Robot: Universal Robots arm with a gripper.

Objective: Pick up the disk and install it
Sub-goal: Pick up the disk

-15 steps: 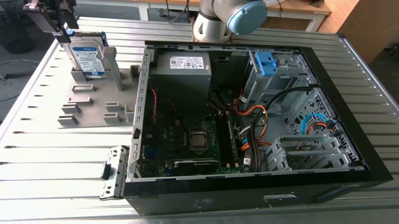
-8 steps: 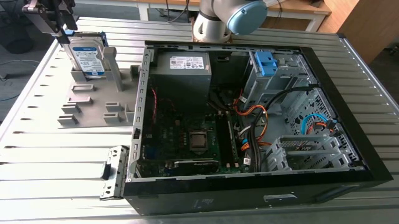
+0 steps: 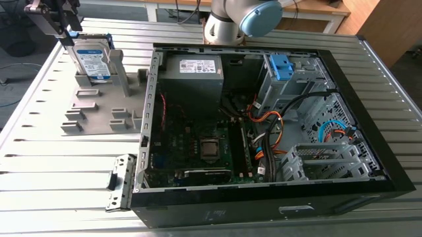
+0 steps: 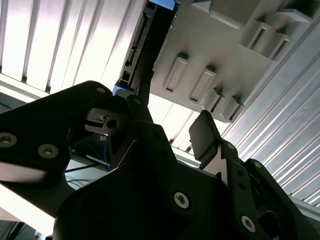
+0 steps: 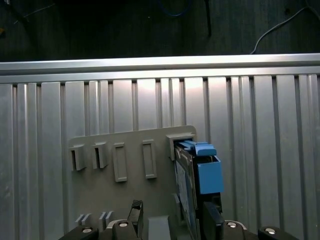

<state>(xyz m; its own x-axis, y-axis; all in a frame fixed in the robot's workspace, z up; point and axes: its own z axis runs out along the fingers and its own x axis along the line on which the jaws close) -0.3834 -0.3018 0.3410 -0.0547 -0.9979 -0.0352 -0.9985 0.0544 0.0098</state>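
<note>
My claw (image 5: 172, 220) hangs spread, gripping nothing, just above the disk (image 3: 92, 58), which stands on edge in the grey holder (image 3: 89, 118) on the tabletop (image 3: 53, 163), long axis upright, top edge between my fingers (image 5: 135, 215)

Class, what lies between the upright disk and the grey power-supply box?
Exterior view: from the disk, the grey holder's post, a table strip, then the case wall.

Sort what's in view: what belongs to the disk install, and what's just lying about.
Job in hand: disk, standing in the grey holder; gripper at its top; open computer case.
Lying about: power-supply box; orange cables; circuit board.
</note>
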